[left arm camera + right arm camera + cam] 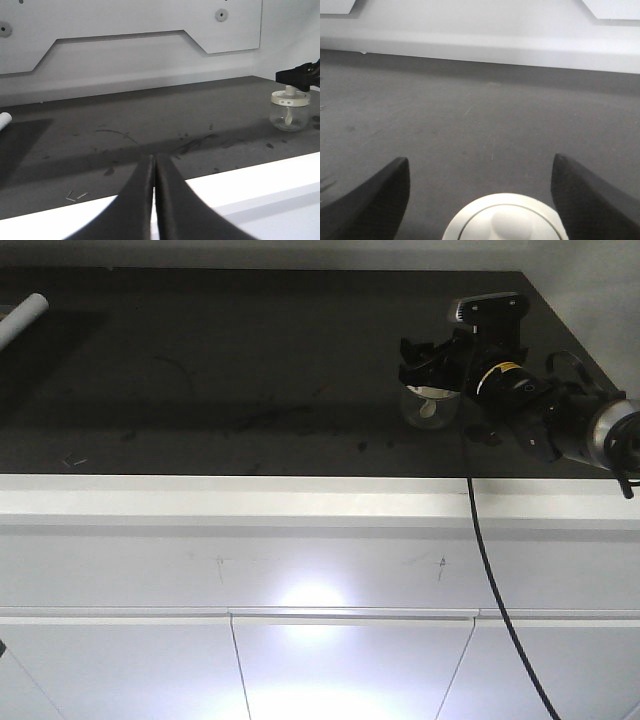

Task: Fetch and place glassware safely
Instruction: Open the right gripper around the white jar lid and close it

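Starting far to the left of the jar, a white tube (30, 315) lies on the dark worktop (250, 350), partly cut off by the frame edge. Coming closer to the jar, the left wrist view has the left hand (153, 159) well above the worktop's white front edge, its two black fingers (132, 200) pressed flat together with nothing between them. Between that hand and the jar, the surface carries a scatter of scuffs and dark flecks (195, 142).

And here's the glass jar (430, 405), upright on the right part of the worktop, set back from the front edge, with its cream-white lid (507, 220) on and the raised knob (512, 224) pointing up. Small dark marks show on the lid's rim in the left wrist view.

Right over the jar is the right hand (425, 365), reaching in from the jar's right side. From its own wrist view the fingers (592, 200) are spread wide apart, one on each side of the lid and clear of it. The hand is open and grips nothing. Whether a fingertip touches the knob from above, I can't tell.

Right of the jar, a black cable (490, 570) drops over the edge and down the white cabinet front (300, 560).
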